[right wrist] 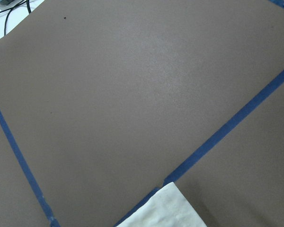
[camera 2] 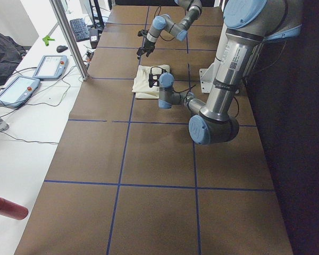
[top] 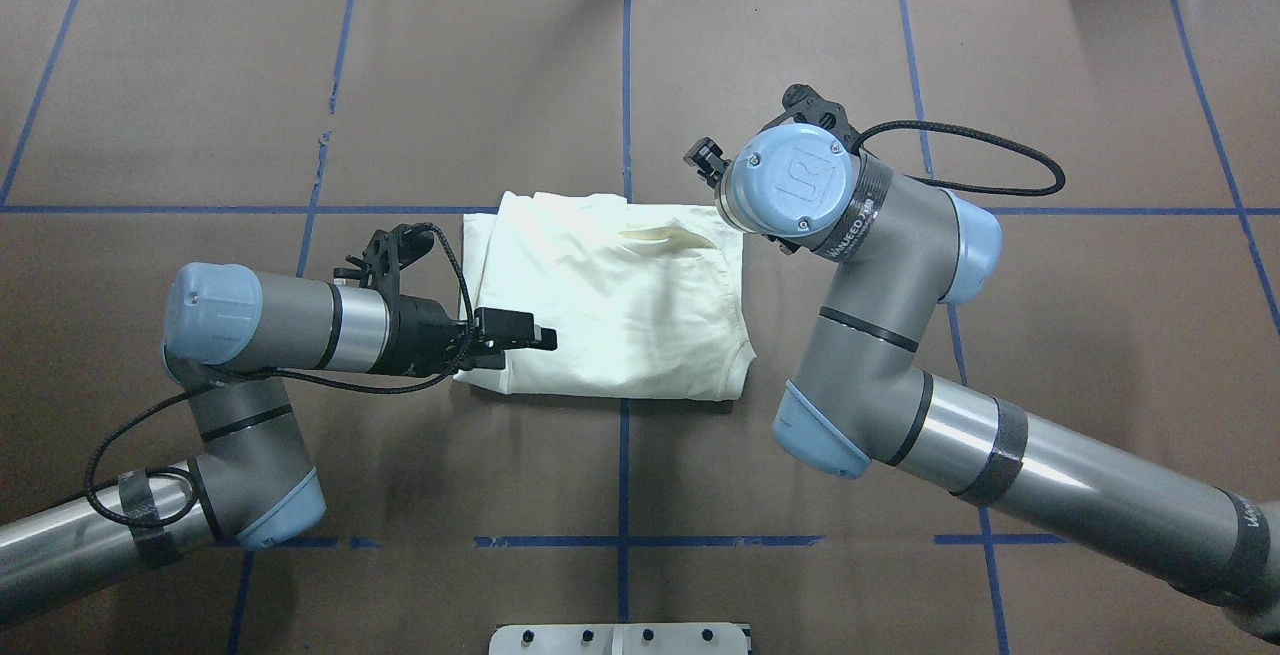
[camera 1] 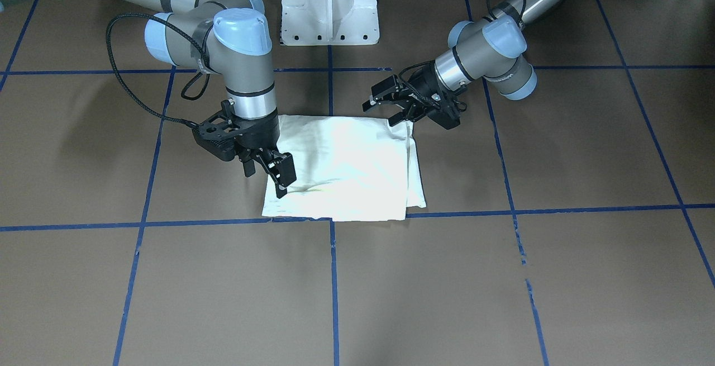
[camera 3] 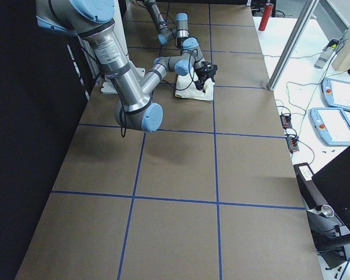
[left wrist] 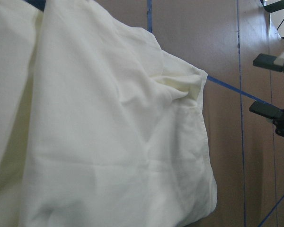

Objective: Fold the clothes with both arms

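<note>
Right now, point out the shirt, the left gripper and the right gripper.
shirt (camera 1: 346, 170): front-facing view, middle of its folded top.
left gripper (left wrist: 254, 85): left wrist view, gap between fingertips.
right gripper (camera 1: 266, 181): front-facing view, gap between fingertips.

Light was bright and even from overhead; the shirt (camera 1: 346, 170) glared nearly white, soft shadows lay on the table (camera 1: 503, 276), wrist views looked slightly soft.

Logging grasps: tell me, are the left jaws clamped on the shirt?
No, the left jaws stand apart, nothing between them, beside the shirt.
</note>
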Action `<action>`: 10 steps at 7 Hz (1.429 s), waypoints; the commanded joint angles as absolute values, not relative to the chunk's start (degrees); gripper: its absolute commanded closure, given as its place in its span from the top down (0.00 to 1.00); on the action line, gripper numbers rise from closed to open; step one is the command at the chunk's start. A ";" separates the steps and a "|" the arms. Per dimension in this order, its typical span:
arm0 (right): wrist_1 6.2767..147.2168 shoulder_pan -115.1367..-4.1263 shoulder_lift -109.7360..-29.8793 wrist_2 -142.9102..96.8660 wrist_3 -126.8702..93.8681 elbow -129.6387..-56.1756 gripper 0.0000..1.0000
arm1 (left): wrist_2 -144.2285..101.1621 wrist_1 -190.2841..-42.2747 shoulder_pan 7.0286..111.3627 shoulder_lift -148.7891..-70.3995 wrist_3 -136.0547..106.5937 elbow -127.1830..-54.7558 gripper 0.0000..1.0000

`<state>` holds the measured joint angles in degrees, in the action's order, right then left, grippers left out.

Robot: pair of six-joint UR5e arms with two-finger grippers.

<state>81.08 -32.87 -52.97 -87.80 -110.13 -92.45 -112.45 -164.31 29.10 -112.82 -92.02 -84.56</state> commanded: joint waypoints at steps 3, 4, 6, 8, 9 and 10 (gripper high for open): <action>81.04 -32.78 -52.91 -87.72 -110.13 -92.46 1.00 | -112.67 -164.35 29.35 -109.42 -87.19 -84.73 1.00; 81.04 -32.78 -53.00 -87.80 -110.13 -92.46 1.00 | -112.68 -164.36 29.36 -109.34 -87.10 -84.81 1.00; 81.12 -33.22 -53.00 -88.94 -108.91 -93.16 1.00 | -112.67 -163.83 29.79 -108.98 -87.10 -86.56 1.00; 84.96 -35.67 -54.39 -93.92 -101.47 -97.18 1.00 | -114.77 -152.24 33.12 -108.98 -86.92 -93.29 1.00; 90.04 -37.86 -54.93 -97.26 -93.77 -100.69 1.00 | -114.87 -141.18 33.48 -109.16 -86.05 -99.43 1.00; 96.00 -40.32 -55.89 -100.78 -85.60 -104.38 1.00 | -114.87 -127.67 34.27 -109.68 -80.30 -106.63 1.00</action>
<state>89.47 -37.55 -54.87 -96.62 -94.79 -100.14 -114.66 -142.37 33.31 -109.23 -84.96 -98.70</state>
